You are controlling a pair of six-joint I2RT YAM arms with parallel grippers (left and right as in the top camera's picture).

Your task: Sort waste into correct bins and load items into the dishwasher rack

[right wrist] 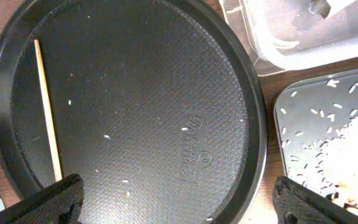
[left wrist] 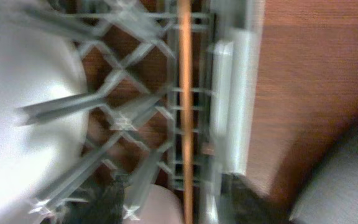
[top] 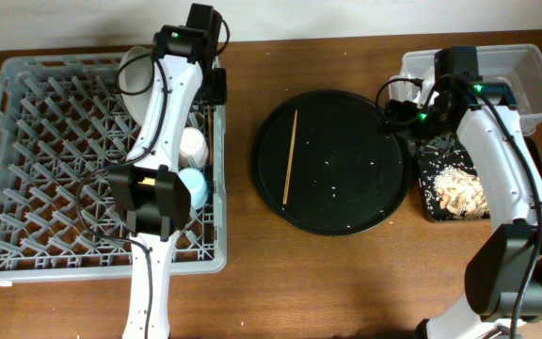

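The grey dishwasher rack (top: 55, 179) holds the pale plate (top: 137, 71) upright, the pink cup (top: 193, 143) and the light blue cup (top: 197, 185). My left gripper (top: 217, 89) is over the rack's right wall. In the blurred left wrist view its fingers (left wrist: 173, 202) are apart, with one chopstick (left wrist: 185, 93) lying along the rack (left wrist: 229, 112) beside the plate (left wrist: 23, 106) and pink cup (left wrist: 160, 208). The other chopstick (top: 290, 155) (right wrist: 47, 112) lies on the round black tray. My right gripper (top: 390, 111) (right wrist: 179, 205) is open and empty above that tray's right side. The yellow bowl is out of view.
The large round black tray (top: 332, 212) (right wrist: 166, 93) carries scattered rice grains. The clear tub (top: 534, 80) (right wrist: 291, 43) stands at the back right. The shallow black rectangular tray (top: 431, 202) (right wrist: 297, 124) in front of it holds tan food scraps (top: 459, 188) and rice.
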